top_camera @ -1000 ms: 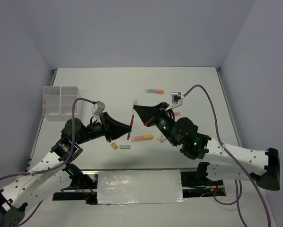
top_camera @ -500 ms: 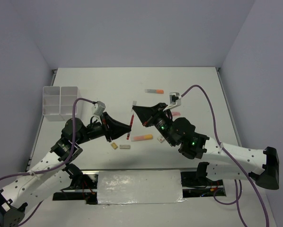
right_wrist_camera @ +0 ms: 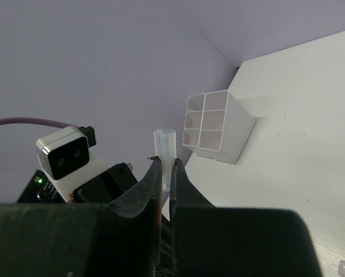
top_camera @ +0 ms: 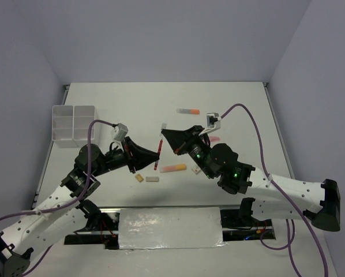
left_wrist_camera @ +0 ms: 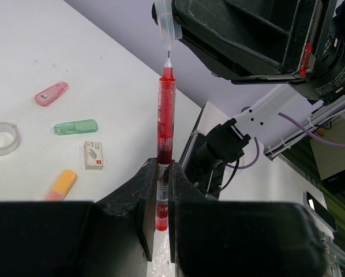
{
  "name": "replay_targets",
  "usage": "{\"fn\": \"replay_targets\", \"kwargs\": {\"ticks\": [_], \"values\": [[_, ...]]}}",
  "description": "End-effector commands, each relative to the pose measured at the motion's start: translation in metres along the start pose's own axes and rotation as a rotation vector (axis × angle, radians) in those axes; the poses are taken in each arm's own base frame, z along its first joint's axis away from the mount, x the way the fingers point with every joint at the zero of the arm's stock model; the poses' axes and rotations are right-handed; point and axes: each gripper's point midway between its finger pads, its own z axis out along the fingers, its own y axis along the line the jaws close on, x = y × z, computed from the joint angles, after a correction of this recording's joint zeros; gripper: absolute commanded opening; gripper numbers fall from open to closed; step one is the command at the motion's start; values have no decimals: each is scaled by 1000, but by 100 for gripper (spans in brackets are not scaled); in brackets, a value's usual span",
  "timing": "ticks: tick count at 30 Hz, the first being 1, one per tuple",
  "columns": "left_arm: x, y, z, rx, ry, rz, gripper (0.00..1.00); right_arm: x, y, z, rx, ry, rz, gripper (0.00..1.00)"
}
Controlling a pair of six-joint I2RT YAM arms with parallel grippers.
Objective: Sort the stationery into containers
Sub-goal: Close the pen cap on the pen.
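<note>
My left gripper (top_camera: 157, 157) (left_wrist_camera: 162, 168) is shut on a red pen (top_camera: 158, 151) (left_wrist_camera: 165, 121), held above the table with its bare tip pointing away. My right gripper (top_camera: 164, 133) (right_wrist_camera: 167, 165) is shut on a clear pen cap (top_camera: 164, 124) (right_wrist_camera: 165, 144) (left_wrist_camera: 165, 26). The cap hangs right at the pen's tip, in line with it. The white six-compartment container (top_camera: 73, 122) (right_wrist_camera: 216, 124) stands at the far left of the table. More stationery lies on the table: an orange marker (top_camera: 188, 111), a pink-orange marker (top_camera: 173, 168) and small erasers (top_camera: 152, 179).
The left wrist view shows a tape ring (left_wrist_camera: 2, 138), a green marker (left_wrist_camera: 75, 127), a pink item (left_wrist_camera: 51, 93) and a white eraser (left_wrist_camera: 93, 154) on the white table. A tan eraser (top_camera: 139, 178) lies below the left gripper. Grey walls enclose the table.
The right gripper with the cap has edged slightly left toward the pen's tip. The left arm and the pen have held still.
</note>
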Motion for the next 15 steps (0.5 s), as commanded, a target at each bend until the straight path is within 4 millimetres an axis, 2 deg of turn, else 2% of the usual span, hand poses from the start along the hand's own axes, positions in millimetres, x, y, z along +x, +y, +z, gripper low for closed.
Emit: {"fn": "replay_targets", "kwargs": {"ticks": [1,15], "values": [[-22,-13,3,38,-50,58,0,-5,9,0,-29,-20,14,0],[-25,-15,-1,29,-66,76,0,2,7,3,-18,-6,-1,0]]}}
